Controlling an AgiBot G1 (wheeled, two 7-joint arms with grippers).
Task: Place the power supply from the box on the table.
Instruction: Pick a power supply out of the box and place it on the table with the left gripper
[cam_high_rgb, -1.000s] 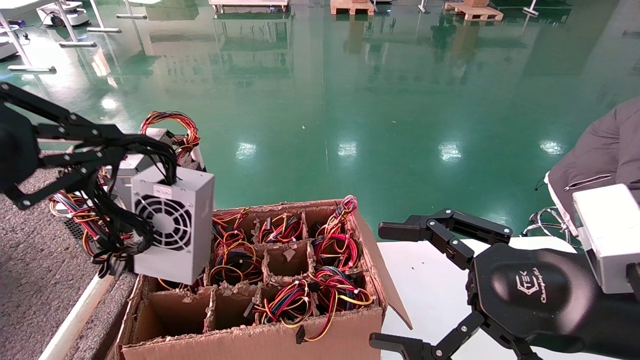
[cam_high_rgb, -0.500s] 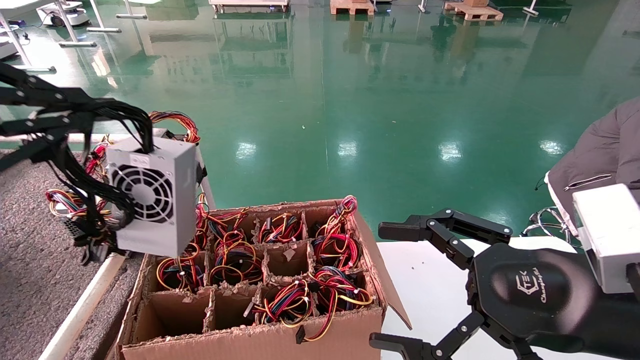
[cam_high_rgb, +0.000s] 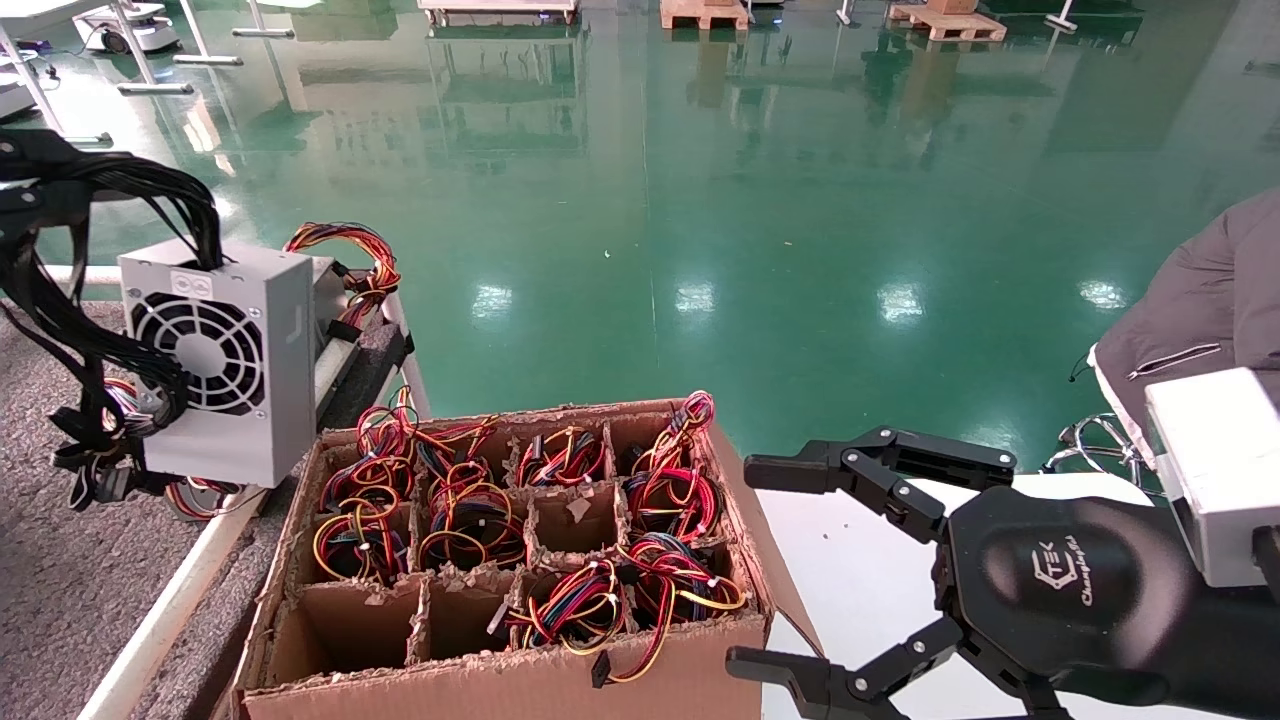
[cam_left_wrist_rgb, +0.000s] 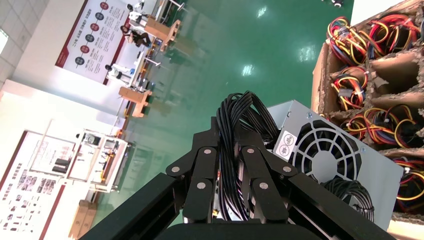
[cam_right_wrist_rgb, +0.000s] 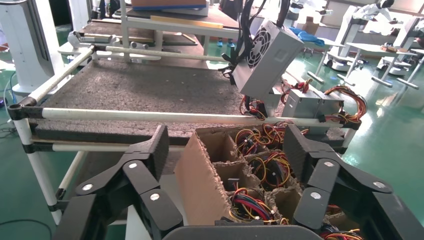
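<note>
The power supply (cam_high_rgb: 215, 365), a light grey block with a round fan grille, hangs tilted in the air over the edge of the table (cam_high_rgb: 60, 560), left of the box (cam_high_rgb: 500, 680). My left gripper (cam_high_rgb: 30, 190) is shut on its black cable bundle (cam_left_wrist_rgb: 240, 107), which runs between the fingers (cam_left_wrist_rgb: 207, 170) of that gripper (cam_left_wrist_rgb: 227, 135). The power supply (cam_left_wrist_rgb: 345, 165) dangles below the grip. My right gripper (cam_high_rgb: 752, 567) stands open to the right of the box, holding nothing. From the right wrist view, that gripper (cam_right_wrist_rgb: 227, 145) faces the box (cam_right_wrist_rgb: 200, 175), with the power supply (cam_right_wrist_rgb: 270, 57) above the table (cam_right_wrist_rgb: 135, 92).
Other grey units with red and yellow wires (cam_high_rgb: 335, 280) lie on the table's far corner by the white rail (cam_high_rgb: 170, 610). Several box cells hold coloured wire bundles (cam_high_rgb: 660, 500). A smooth white tabletop (cam_high_rgb: 850, 560) lies under my right gripper. A person in a grey jacket (cam_high_rgb: 1200, 300) is at the right.
My left gripper has carried the power supply up and to the left, from above the box's left cells to over the table's edge. The right gripper has shifted only slightly.
</note>
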